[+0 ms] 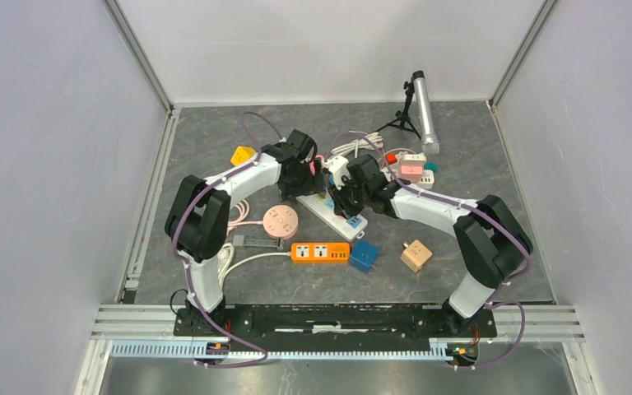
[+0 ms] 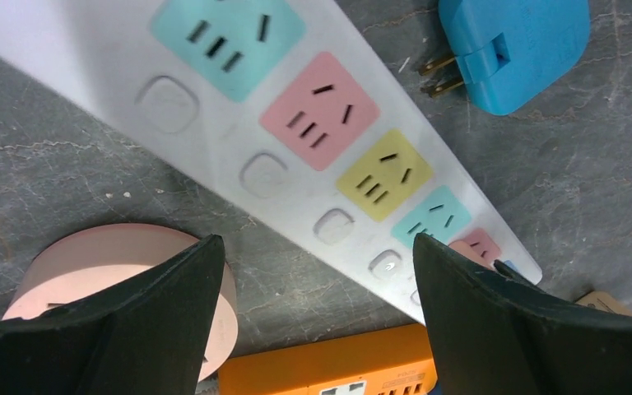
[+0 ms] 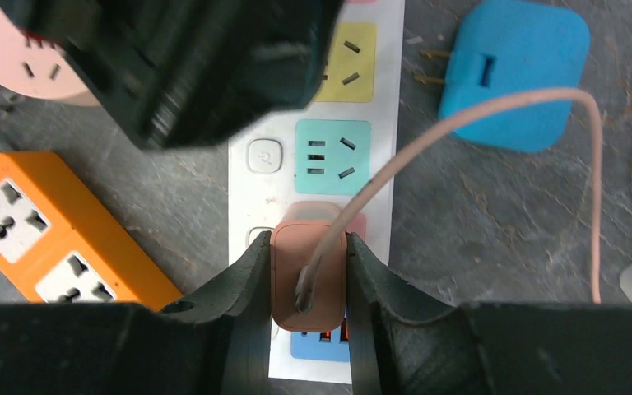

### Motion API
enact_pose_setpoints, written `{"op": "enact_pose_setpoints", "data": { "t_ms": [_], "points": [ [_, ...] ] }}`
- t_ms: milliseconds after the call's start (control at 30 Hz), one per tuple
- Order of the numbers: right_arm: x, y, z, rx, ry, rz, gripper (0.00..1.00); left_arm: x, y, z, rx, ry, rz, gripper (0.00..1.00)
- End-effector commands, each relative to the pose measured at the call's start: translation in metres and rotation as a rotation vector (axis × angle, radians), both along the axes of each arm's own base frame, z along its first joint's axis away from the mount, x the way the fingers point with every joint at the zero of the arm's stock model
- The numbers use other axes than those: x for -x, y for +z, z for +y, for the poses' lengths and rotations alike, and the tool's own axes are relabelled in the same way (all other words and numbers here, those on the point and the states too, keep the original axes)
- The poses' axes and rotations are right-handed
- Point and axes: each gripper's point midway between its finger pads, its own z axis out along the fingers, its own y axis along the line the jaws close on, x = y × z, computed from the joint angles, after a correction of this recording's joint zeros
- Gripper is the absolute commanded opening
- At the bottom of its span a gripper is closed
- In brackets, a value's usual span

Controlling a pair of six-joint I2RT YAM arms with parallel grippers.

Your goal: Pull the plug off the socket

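Observation:
A salmon-pink plug (image 3: 290, 284) with a pale pink cable (image 3: 477, 115) sits in the pink socket near the end of the white power strip (image 3: 247, 197), (image 1: 329, 211). My right gripper (image 3: 309, 244), (image 1: 347, 197) is shut on the plug, one black finger pressed against each side. My left gripper (image 2: 317, 247), (image 1: 309, 177) hangs open over the same strip (image 2: 214, 140) further along, with nothing between its fingers. In the right wrist view it shows as a dark mass (image 3: 181, 58).
An orange power strip (image 1: 321, 253), a blue adapter (image 1: 364, 256) and a tan cube adapter (image 1: 415, 255) lie nearer the arm bases. A round pink socket (image 1: 281, 220) is at the left. A yellow cube (image 1: 243, 155), more adapters (image 1: 414, 169) and a tripod light (image 1: 422, 111) stand behind.

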Motion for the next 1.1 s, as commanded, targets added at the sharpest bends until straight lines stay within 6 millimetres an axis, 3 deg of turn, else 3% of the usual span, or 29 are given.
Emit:
{"op": "enact_pose_setpoints", "data": {
  "t_ms": [0,167,333,433,600,667,867,1067],
  "points": [
    [-0.012,0.026,0.036,-0.093,0.031,-0.045,0.21,-0.006,-0.004,0.001,-0.019,0.008,-0.004,0.9],
    [-0.013,0.02,0.023,-0.034,-0.012,-0.042,0.53,-0.006,-0.014,0.001,-0.03,0.014,0.015,0.88],
    [-0.008,0.021,0.017,-0.026,-0.016,-0.047,0.58,-0.002,-0.022,0.006,-0.054,0.017,0.027,0.83],
    [-0.006,0.021,0.018,-0.029,0.001,-0.044,0.52,-0.001,-0.027,0.013,-0.086,0.032,0.026,0.8],
    [-0.007,0.029,0.021,-0.047,0.007,-0.054,0.1,0.005,-0.038,0.022,-0.12,0.042,0.043,0.74],
    [-0.009,0.037,0.025,-0.07,0.01,-0.065,0.0,0.007,-0.043,0.025,-0.133,0.044,0.047,0.72],
    [-0.014,0.062,0.038,-0.155,0.011,-0.087,0.0,0.014,-0.057,0.032,-0.164,0.043,0.069,0.58],
    [-0.013,0.064,0.044,-0.22,0.015,-0.057,0.0,0.017,-0.064,0.032,-0.165,0.04,0.091,0.53]
  ]
}}
